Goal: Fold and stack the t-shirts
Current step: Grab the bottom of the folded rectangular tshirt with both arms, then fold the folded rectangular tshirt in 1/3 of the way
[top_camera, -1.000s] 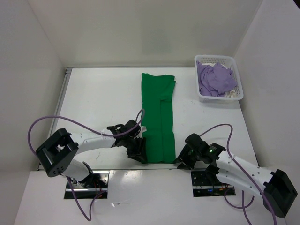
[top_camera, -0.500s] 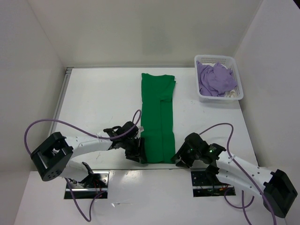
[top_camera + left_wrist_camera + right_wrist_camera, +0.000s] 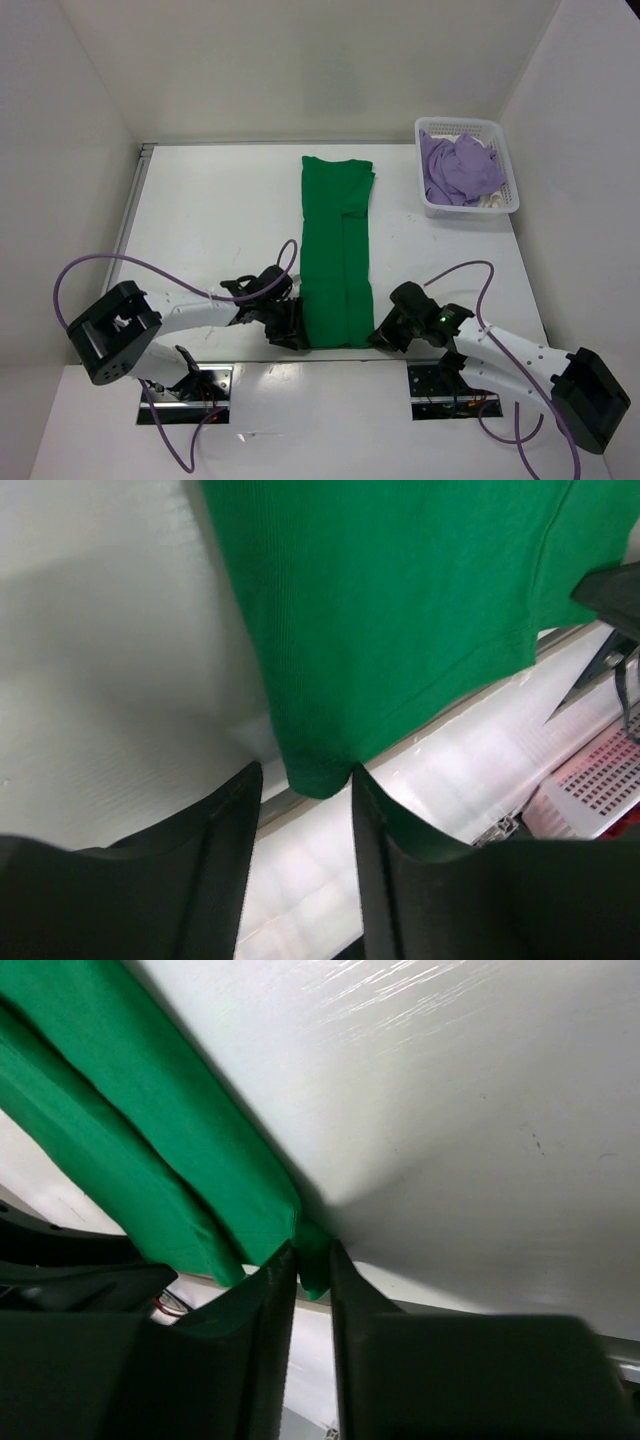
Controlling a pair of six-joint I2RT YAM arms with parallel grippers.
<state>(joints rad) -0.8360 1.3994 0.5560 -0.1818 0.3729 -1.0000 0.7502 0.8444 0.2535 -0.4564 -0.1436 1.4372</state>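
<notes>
The green t-shirt [image 3: 338,240] lies flat as a long folded strip down the table's middle, its near end at the front edge. My left gripper [image 3: 291,326] sits at its near-left corner. In the left wrist view that gripper [image 3: 303,770] is open, with the tip of the green cloth [image 3: 400,610] between its fingertips. My right gripper [image 3: 385,331] is at the near-right corner. In the right wrist view it [image 3: 313,1250] is shut on a pinch of the green hem [image 3: 130,1120]. The lavender t-shirt [image 3: 455,168] is bunched in the basket, with a bit of white cloth [image 3: 490,199] beside it.
A white perforated basket [image 3: 508,160] stands at the back right, against the right wall. White walls close in the table on the left, back and right. Purple cables loop off both arms near the front edge [image 3: 250,352].
Both grippers are still at the shirt's near corners. The right jaws have narrowed onto the right corner; the left jaws stay apart.
</notes>
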